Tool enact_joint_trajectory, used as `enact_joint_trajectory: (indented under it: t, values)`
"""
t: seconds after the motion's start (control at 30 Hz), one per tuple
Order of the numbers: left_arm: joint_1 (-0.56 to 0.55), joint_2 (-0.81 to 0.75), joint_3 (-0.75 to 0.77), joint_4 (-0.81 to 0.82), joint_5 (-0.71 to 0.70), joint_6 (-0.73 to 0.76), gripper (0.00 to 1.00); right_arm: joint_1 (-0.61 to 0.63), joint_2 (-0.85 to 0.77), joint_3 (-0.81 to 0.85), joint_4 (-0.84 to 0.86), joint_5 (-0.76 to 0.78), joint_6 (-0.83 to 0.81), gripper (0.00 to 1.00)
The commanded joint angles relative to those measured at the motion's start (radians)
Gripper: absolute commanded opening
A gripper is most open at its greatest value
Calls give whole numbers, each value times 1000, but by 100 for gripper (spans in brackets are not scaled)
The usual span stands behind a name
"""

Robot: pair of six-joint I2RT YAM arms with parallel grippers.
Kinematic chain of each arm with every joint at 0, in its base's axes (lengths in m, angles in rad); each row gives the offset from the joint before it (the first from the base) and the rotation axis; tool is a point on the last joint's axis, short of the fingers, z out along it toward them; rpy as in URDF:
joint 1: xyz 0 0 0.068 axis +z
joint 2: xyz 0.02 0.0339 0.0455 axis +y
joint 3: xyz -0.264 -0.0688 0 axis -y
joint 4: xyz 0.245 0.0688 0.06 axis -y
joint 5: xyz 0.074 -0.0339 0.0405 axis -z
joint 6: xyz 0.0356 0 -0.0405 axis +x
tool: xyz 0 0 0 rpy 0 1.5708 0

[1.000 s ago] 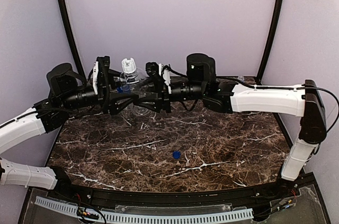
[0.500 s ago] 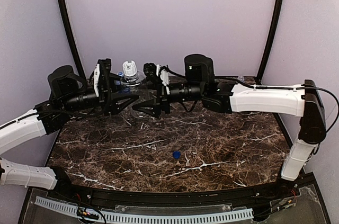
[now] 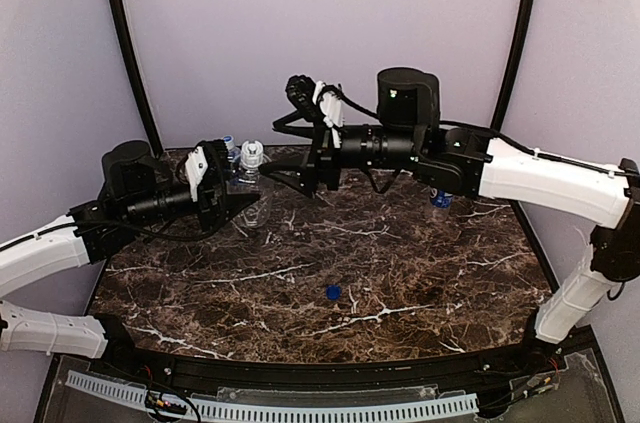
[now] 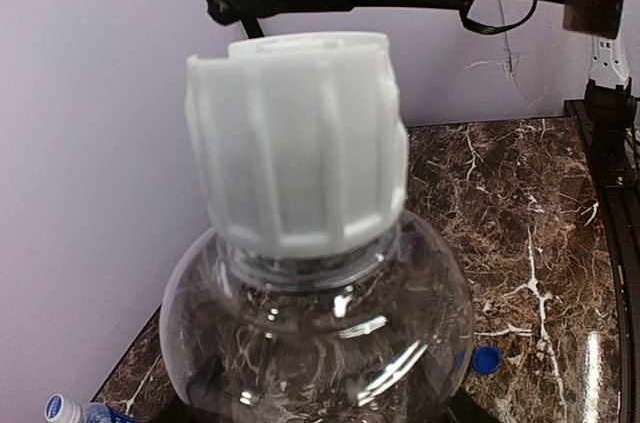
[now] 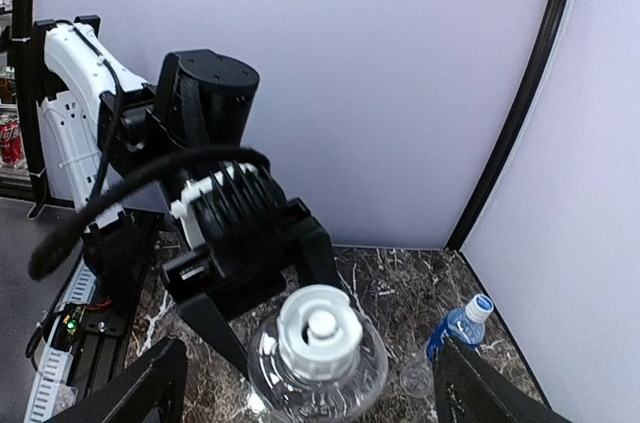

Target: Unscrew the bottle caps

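Note:
My left gripper [image 3: 240,205] is shut on the clear unlabelled bottle [image 3: 250,186] at the back left and holds it by its body. The bottle's white cap [image 3: 252,152] sits on the neck and fills the left wrist view [image 4: 295,143] above the bottle's shoulder [image 4: 320,333]. My right gripper [image 3: 270,149] is open just right of the cap and a little above it. In the right wrist view its fingers [image 5: 135,388] stand wide apart on either side of the capped bottle [image 5: 318,328]. A loose blue cap [image 3: 333,292] lies on the table.
A blue-label bottle [image 3: 228,144] with its cap on stands behind the held bottle by the back wall, also in the right wrist view [image 5: 458,325]. Something blue [image 3: 440,199] shows under the right arm. The marble table [image 3: 400,273] ends at black frame posts.
My right gripper has risen and drawn back to the right, off the bottle. My left gripper has lowered the bottle towards the table.

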Motion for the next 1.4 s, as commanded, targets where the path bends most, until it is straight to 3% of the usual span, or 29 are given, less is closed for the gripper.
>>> enact_joint_trajectory:
  t: [0.0,0.1,0.43,0.67,0.8,0.9,0.97,1.1,1.37]
  values:
    - [-3,-4,-10,7,-23,39,38,70,54,89,-38,94,-21,84]
    - [-4,-8,-8,8,-15,35,38,74,96,137,-81,143,-25,81]
    - [-4,-20,-12,-4,-7,39,38,72,165,218,-106,219,2,57]
    - [-3,-21,-14,-8,-3,44,38,69,167,214,-104,169,13,31]
    - [-3,-23,-18,-3,-2,35,43,67,163,211,-104,152,11,0]
    - [-3,-29,-31,13,-52,7,91,58,152,214,-103,128,33,0]
    - [-3,-32,-50,19,-106,-9,98,43,143,217,-94,72,74,0]
    - [-3,-35,-97,25,-171,11,98,17,123,203,-51,-16,157,0]
    - [-3,-40,-98,36,-142,-5,87,9,109,180,-6,-48,191,0]
